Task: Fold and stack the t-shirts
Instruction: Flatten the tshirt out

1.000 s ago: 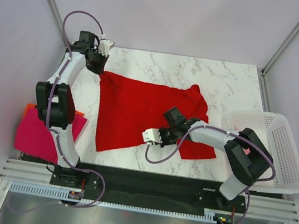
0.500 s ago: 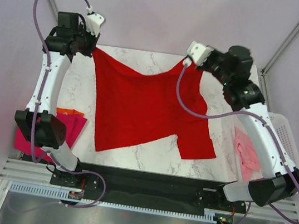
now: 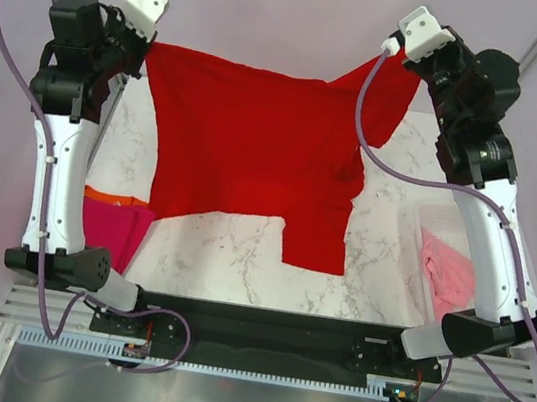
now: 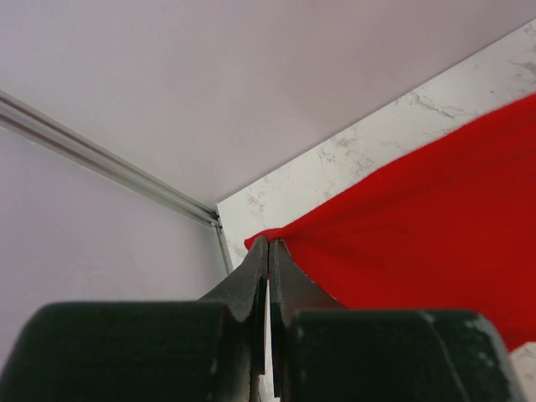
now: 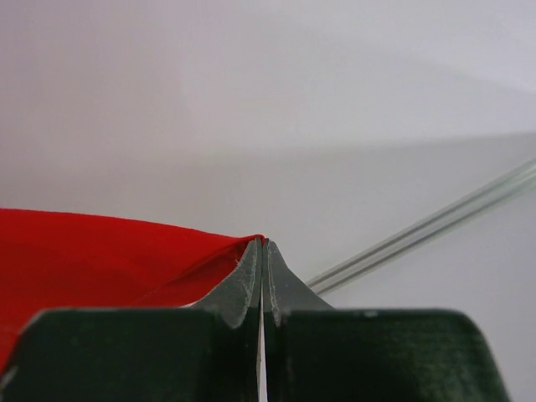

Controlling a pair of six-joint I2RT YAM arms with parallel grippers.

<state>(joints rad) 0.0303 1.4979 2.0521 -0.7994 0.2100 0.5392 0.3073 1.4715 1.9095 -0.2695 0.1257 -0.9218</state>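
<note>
The bright red t-shirt point(image 3: 256, 149) hangs spread in the air above the marble table, held by two top corners. My left gripper point(image 3: 148, 45) is shut on its left corner; in the left wrist view point(image 4: 268, 244) the red cloth point(image 4: 419, 234) is pinched at the tips. My right gripper point(image 3: 403, 55) is shut on its right corner; in the right wrist view point(image 5: 262, 243) the cloth point(image 5: 100, 251) runs off to the left. The magenta t-shirt point(image 3: 112, 230) lies on an orange one point(image 3: 102, 195) at the left table edge. A pale pink shirt point(image 3: 448, 273) lies in the basket.
The white perforated basket point(image 3: 418, 218) stands at the right of the marble table point(image 3: 383, 248), largely behind my right arm. Both arms are raised high near the enclosure's back wall. Metal frame posts point(image 4: 109, 163) stand at the back corners.
Both grippers have risen higher and further apart, lifting the red t-shirt off the table until it hangs stretched between them. One second ago the right gripper was low over the shirt's front part.
</note>
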